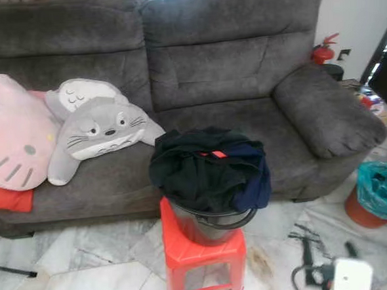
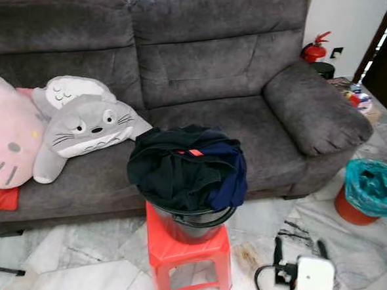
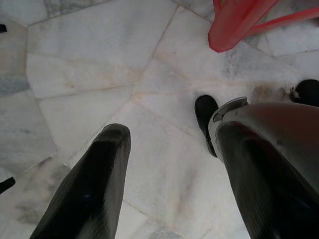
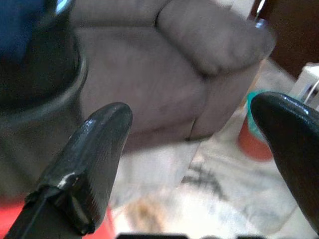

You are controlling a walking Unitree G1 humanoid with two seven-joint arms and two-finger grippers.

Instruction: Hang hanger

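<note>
A dark bucket (image 1: 211, 226) heaped with dark clothes (image 1: 208, 167) sits on a red stool (image 1: 203, 253) at the sofa's (image 1: 241, 70) front edge. No hanger can be made out. The left pincer (image 3: 167, 174) hangs apart over the floor; the right pincer (image 4: 199, 159), also apart, is beside the bucket. A hanger is likely light and stiff, best gripped near its hook.

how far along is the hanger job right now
Nothing looks done yet. The dark clothes lie heaped in the bucket on the red stool before the sofa. Nothing is in hand: the left end effector and right end effector are open, empty. Picking up and hanging remain.
</note>
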